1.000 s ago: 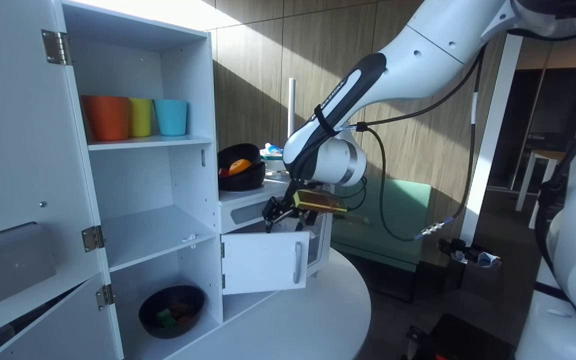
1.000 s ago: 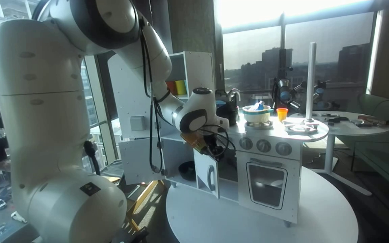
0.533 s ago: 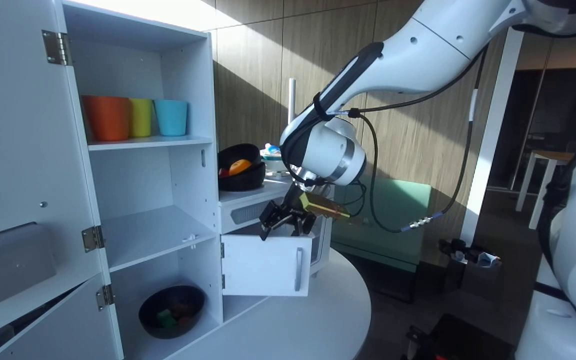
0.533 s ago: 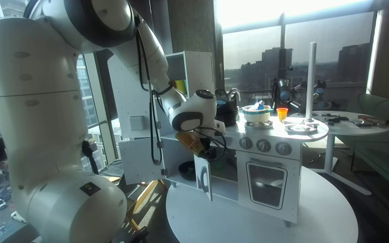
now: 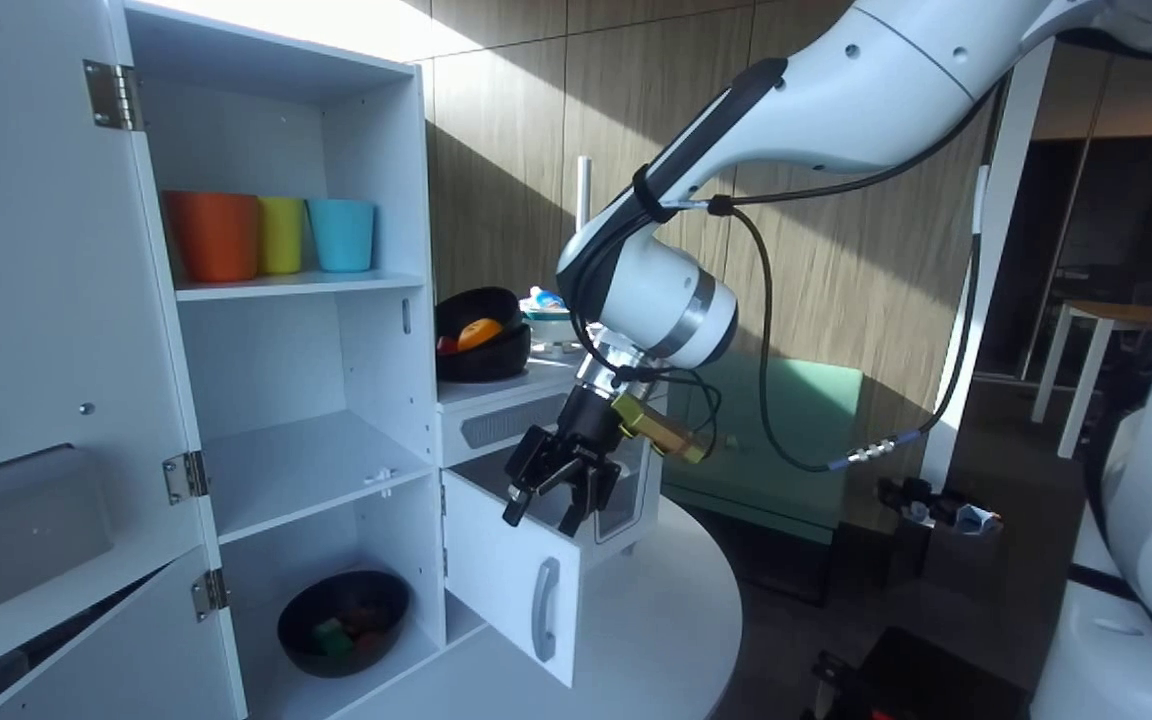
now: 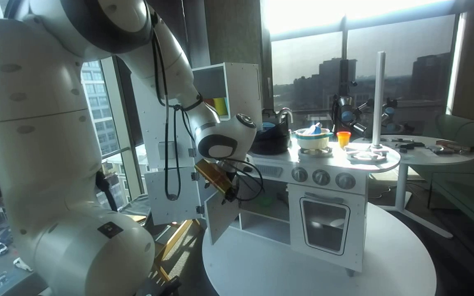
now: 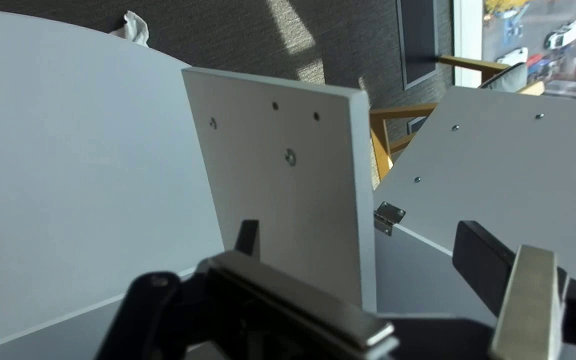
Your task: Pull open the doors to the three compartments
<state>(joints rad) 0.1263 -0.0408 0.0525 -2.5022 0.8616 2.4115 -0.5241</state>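
Note:
The middle small white door [image 5: 508, 570] with a curved handle stands wide open; its inner face shows in an exterior view [image 6: 219, 216] and the wrist view [image 7: 288, 195]. The compartment behind it [image 6: 263, 228] is exposed. My gripper [image 5: 541, 522] is open at this door's top edge. In the wrist view the fingers [image 7: 365, 250] lie on either side of the edge; I cannot tell whether they touch it. Another small door [image 6: 173, 201] is open at the left, and its compartment [image 5: 416, 640] holds a black bowl. The oven door [image 6: 296, 224] with a window is shut.
A tall white door panel [image 5: 31, 300] stands open beside shelves with orange, yellow-green and blue cups [image 5: 341, 235]. Black bowls with toy fruit [image 5: 484, 355] and a pot [image 6: 312, 139] stand on the countertop. The toy kitchen stands on a round white table [image 6: 401, 250].
The middle door has swung much further open, so its handle no longer shows in one of the exterior views. My gripper has moved outward with it and tilted downward, its fingers now at the top edge.

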